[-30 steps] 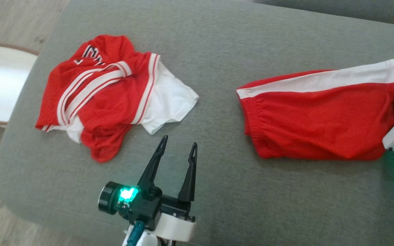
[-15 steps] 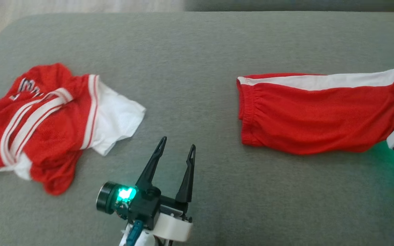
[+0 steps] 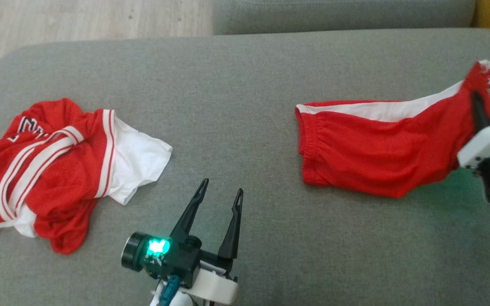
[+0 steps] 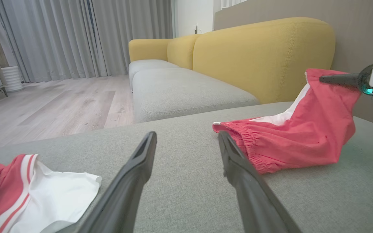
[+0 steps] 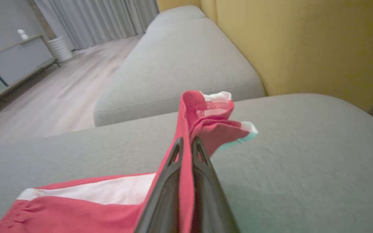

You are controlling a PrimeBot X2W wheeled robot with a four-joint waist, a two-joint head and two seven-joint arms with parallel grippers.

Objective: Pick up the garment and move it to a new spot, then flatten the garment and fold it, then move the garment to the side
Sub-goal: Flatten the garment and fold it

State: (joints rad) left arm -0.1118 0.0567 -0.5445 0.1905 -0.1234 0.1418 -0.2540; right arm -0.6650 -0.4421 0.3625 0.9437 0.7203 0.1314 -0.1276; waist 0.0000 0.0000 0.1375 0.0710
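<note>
Shorts [image 3: 372, 157], red with a white side stripe, lie on the right part of the grey sofa cushion [image 3: 245, 85], with the waistband flat and the far right end lifted. A crumpled red and white jersey [image 3: 53, 170] sits well apart at the left. The right gripper [image 3: 478, 102] is clamped on the raised end of the shorts. The left gripper [image 3: 222, 189] hangs between the two garments, fingers spread, holding nothing.

- Soft, even daylight, brightest by the curtains [image 4: 60, 35]; shadows on the sofa cushion [image 3: 245, 106] are faint.
- A green lamp [image 4: 367, 91] tints the garment [image 5: 206, 113] tip and nearby cushion.
- Right wrist view is soft and smeared; both wrist views bend at the edges.
</note>
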